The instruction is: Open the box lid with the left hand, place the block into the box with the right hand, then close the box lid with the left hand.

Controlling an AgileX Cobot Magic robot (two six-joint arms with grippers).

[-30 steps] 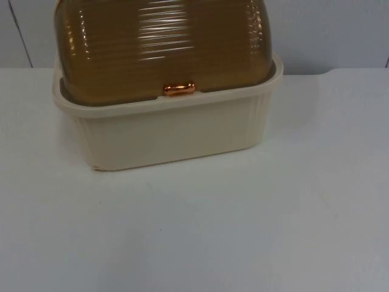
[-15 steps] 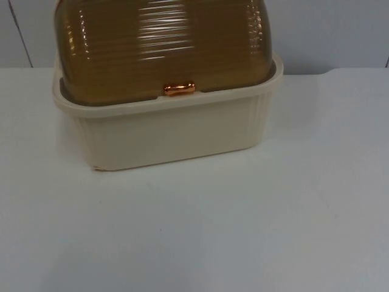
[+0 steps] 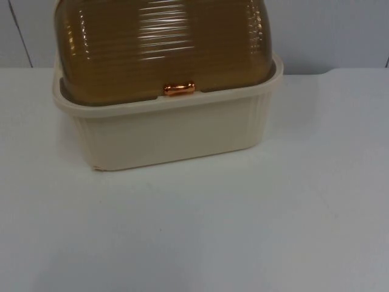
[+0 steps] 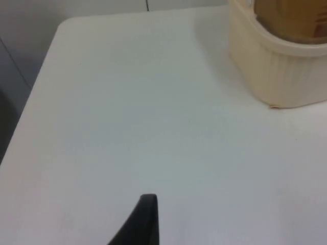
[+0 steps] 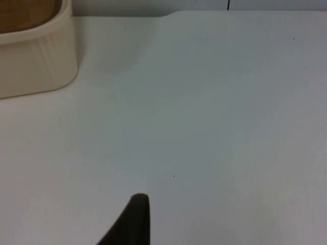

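The cream box (image 3: pixel 170 131) stands in the upper left of the top view, on the white table (image 3: pixel 243 231), its brown ribbed lid (image 3: pixel 161 45) closed, its copper handle (image 3: pixel 179 89) at the front. The left gripper (image 4: pixel 145 222) and the right gripper (image 5: pixel 134 219) each hang over bare table near the box; whether their fingers are open, I cannot tell.

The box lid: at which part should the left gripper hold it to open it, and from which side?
Probably the small copper handle at the front edge of the closed brown lid, approached from the box's front. The ribbed dome offers no other protruding grip.
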